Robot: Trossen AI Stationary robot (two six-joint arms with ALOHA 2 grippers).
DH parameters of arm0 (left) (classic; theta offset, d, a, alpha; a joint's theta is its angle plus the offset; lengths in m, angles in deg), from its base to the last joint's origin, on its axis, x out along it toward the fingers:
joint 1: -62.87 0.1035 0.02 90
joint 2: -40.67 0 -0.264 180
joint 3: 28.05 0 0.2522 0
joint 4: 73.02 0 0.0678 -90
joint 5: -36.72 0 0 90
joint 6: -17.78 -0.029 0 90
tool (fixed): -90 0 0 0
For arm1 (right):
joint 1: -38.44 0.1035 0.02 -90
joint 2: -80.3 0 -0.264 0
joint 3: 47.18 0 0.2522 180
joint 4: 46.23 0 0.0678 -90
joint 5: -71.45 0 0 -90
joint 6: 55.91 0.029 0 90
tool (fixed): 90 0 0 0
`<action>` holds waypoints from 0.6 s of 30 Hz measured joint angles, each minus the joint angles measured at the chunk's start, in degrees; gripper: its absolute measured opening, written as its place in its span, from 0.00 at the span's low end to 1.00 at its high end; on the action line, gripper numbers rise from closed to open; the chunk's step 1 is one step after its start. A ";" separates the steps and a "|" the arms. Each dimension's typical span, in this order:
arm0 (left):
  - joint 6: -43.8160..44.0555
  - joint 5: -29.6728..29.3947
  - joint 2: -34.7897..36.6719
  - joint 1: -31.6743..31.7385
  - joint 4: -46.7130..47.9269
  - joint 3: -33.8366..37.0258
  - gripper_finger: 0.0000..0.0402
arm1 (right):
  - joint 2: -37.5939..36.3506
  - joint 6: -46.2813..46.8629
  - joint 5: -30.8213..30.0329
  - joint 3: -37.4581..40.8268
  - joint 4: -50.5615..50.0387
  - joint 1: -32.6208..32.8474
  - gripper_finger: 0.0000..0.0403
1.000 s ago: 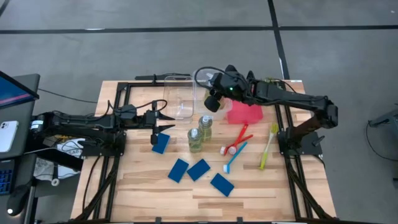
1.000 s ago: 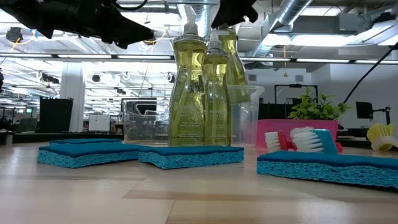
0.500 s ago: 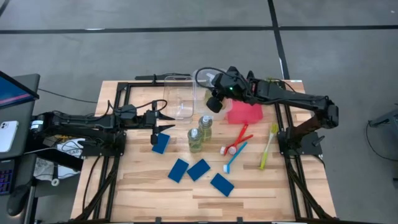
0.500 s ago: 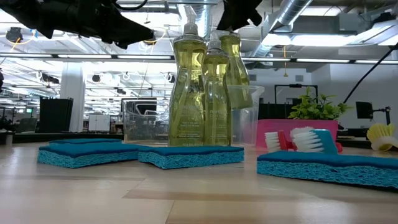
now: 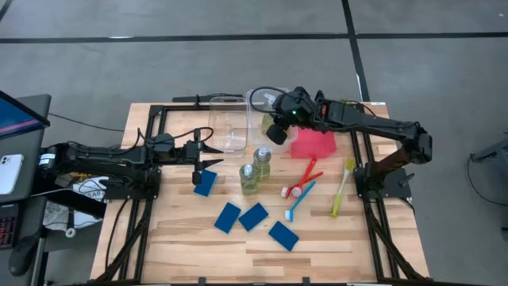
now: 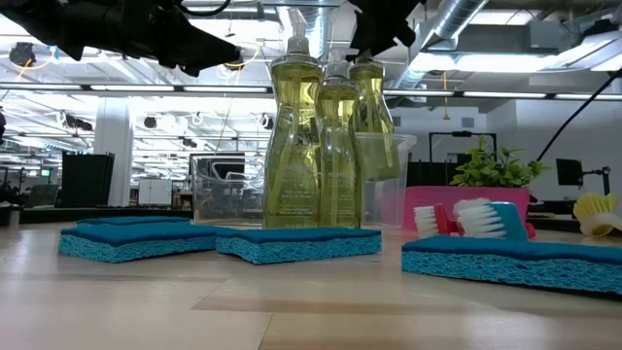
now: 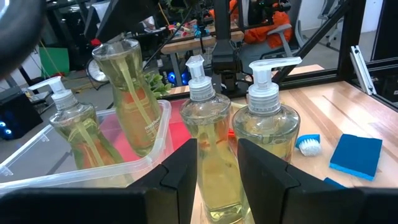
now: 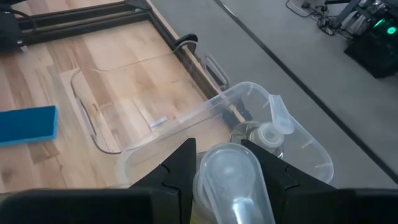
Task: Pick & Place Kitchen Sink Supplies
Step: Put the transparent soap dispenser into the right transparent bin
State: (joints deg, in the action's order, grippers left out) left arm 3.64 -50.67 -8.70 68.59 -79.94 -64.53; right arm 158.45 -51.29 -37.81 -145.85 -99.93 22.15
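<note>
Right claw [image 8: 221,180] clamped on a pump bottle [image 8: 233,177] above a clear bin [image 5: 260,107] near the worktop's far edge; left claw [image 7: 217,165] parted, hovering.

Open-plan lab, exposed ducts [image 6: 544,34], workstations [image 6: 87,180]

Grey floor [image 5: 238,48] with dark seam lines surrounds the wooden surface [image 5: 182,230]; a laptop [image 5: 20,115] sits nearby. Exposed ducts [image 6: 476,24] and strip lights [image 6: 505,94] run overhead.
</note>
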 joint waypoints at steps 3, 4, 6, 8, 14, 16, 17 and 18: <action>0.00 0.01 0.01 0.01 0.01 -0.01 0.29 | -0.02 0.35 0.93 0.00 -0.49 -0.02 0.26; 0.00 0.02 0.00 0.01 0.01 0.00 0.29 | -0.04 0.68 1.22 0.04 -0.73 -0.02 0.26; 0.00 0.02 0.00 0.00 0.01 0.00 0.29 | -0.08 1.24 1.67 0.67 -0.69 -0.02 0.26; 0.00 0.01 0.01 0.00 0.01 0.00 0.29 | -0.11 1.36 2.63 1.66 -0.78 -0.07 0.26; 0.00 0.00 0.02 0.00 0.01 0.00 0.29 | -0.11 2.55 4.05 4.60 -0.63 -0.70 0.26; 0.00 0.02 0.01 0.00 -0.01 -0.01 0.29 | -0.11 2.81 4.20 5.59 0.19 -0.74 0.26; 0.00 0.02 0.00 0.01 0.01 0.00 0.29 | -0.11 2.95 4.27 5.92 0.22 -0.85 0.26; 0.00 0.01 0.01 0.00 0.01 0.00 0.29 | -0.11 3.02 4.46 6.28 0.28 -0.97 0.26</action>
State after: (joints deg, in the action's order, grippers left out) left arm 3.64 -50.67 -8.68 68.59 -79.93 -64.53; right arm 158.35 -48.27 -33.35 -139.56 -99.64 21.18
